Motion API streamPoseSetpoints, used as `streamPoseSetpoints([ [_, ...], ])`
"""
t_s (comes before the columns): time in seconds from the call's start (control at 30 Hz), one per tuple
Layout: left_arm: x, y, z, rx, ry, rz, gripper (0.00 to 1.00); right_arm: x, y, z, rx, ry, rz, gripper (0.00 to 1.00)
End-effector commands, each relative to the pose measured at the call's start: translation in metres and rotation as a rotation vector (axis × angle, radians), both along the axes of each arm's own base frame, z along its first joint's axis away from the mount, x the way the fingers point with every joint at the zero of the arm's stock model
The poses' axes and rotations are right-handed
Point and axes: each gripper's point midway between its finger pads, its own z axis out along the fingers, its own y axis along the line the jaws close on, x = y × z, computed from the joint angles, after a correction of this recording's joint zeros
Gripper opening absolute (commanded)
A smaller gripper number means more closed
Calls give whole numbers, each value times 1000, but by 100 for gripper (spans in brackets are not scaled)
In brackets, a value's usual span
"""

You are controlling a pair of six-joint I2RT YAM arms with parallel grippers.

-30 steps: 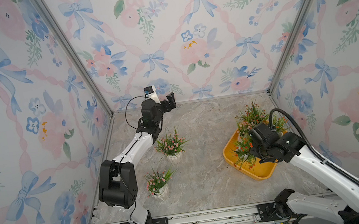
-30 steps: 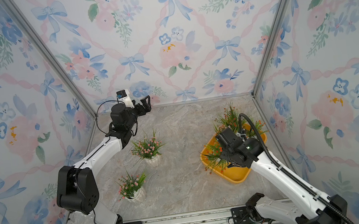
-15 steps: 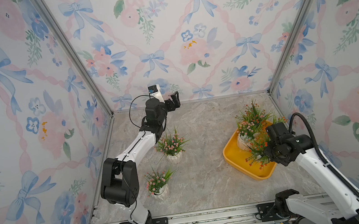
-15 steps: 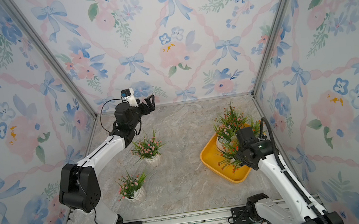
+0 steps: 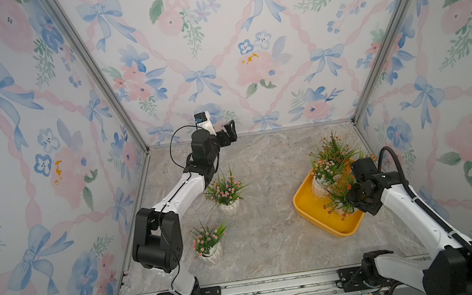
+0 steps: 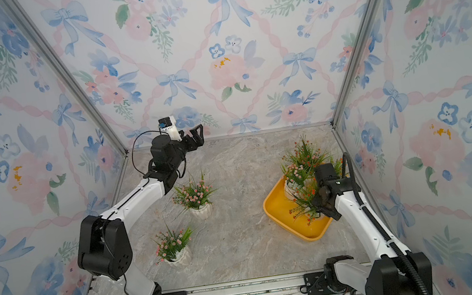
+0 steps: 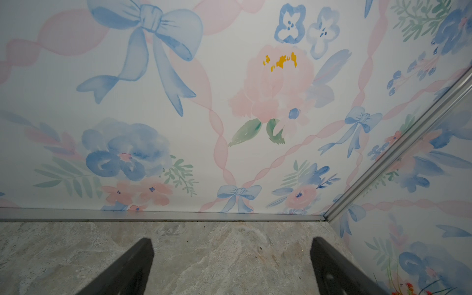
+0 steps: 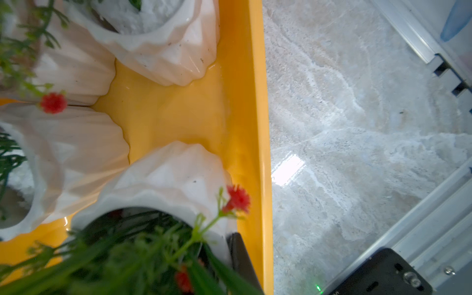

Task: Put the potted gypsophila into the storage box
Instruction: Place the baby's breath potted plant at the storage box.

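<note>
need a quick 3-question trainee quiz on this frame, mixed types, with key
1. How many pots stand on the table outside the box? A) one B) two C) four
2. True or false: the left gripper holds a pot.
3. Fill in: the blooms on the pots outside the box are ____.

Key
1. B: the far pot and the near pot.
2. False: it is open and empty.
3. Pink.
</note>
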Motion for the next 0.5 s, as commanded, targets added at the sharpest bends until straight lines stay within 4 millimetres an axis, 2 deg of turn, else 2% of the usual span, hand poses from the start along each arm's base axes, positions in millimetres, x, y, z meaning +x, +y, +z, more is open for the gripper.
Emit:
streamPoseSetpoints([
  [0.0,-2,1,14,-23,-33,9,98,19,-5,4,0,-32,7,0],
  [0.47,-6,5,11,-20,-25,22,98,30,-12,-9,0,-18,-6,0],
])
